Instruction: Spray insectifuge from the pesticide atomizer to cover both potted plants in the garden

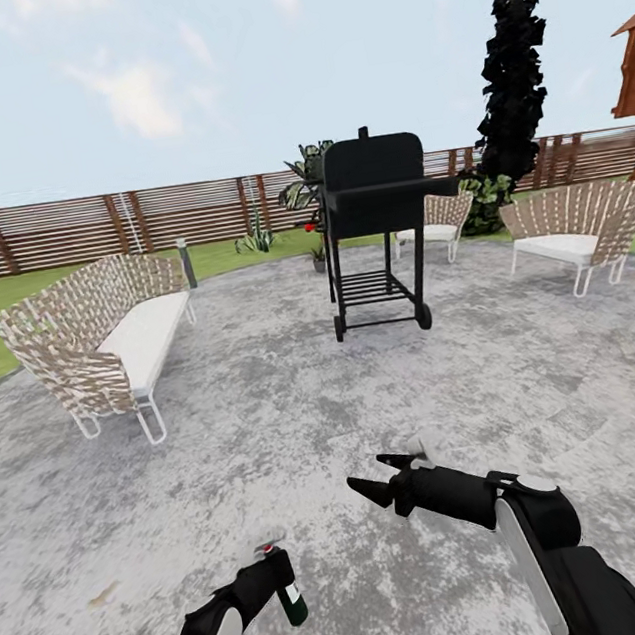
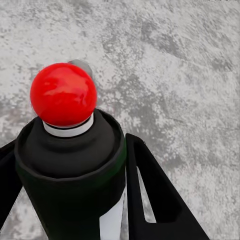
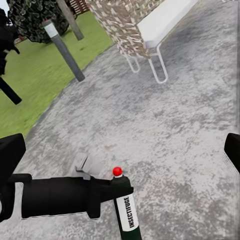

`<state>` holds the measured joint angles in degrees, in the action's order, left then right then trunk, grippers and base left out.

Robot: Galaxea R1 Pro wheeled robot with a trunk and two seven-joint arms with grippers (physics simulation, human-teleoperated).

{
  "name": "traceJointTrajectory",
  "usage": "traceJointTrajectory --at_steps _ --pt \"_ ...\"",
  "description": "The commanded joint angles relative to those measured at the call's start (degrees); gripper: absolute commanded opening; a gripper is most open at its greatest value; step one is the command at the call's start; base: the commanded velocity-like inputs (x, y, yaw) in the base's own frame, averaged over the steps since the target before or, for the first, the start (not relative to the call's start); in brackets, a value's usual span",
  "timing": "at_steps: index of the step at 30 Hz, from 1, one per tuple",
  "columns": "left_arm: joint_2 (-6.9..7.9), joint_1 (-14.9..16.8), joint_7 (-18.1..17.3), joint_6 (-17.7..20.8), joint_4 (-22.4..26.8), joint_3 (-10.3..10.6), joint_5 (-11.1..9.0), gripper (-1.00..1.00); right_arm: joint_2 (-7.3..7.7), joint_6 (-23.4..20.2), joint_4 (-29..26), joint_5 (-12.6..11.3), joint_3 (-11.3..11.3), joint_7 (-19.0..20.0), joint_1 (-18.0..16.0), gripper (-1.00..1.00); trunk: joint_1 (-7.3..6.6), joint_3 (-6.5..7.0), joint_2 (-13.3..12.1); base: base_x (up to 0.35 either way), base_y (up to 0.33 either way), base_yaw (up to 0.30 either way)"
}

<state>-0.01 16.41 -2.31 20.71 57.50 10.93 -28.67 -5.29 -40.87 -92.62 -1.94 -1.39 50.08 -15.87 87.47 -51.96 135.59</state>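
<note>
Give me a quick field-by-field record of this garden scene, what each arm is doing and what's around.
setting: round gravelly patio, lawn and wooden fence behind
left gripper: shut on the pesticide atomizer, bottle upright, red tip up
label: reads INSECTIFUGE in the right wrist view
right gripper: open, holding nothing, above the patio
ahead: black grill on wheels
seating: woven sofa at left, two woven chairs beyond the grill and at right
other: grey bollard lamp by the lawn edge
</note>
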Motion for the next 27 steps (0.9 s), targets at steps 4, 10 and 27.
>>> traceJointTrajectory --at_steps 4,10,27 --pt "-0.03 0.0 -0.1 0.3 0.0 0.0 -0.2 -1.0 0.01 -0.6 0.0 -0.2 -0.2 0.1 0.0 1.0 0.02 -0.1 0.0 0.337 0.0 0.0" --pt "-0.06 0.0 -0.1 0.2 0.0 0.0 -0.2 -1.0 0.22 -0.6 0.0 -0.2 -0.6 0.4 -0.1 1.0 0.02 -0.11 0.0 0.337 0.0 0.0" --pt "1.96 -4.6 -1.0 2.8 12.9 -0.3 -0.4 -1.0 0.2 -1.2 0.0 -0.2 -2.5 0.1 -1.8 1.0 0.02 -0.11 0.0 0.337 0.0 0.164"
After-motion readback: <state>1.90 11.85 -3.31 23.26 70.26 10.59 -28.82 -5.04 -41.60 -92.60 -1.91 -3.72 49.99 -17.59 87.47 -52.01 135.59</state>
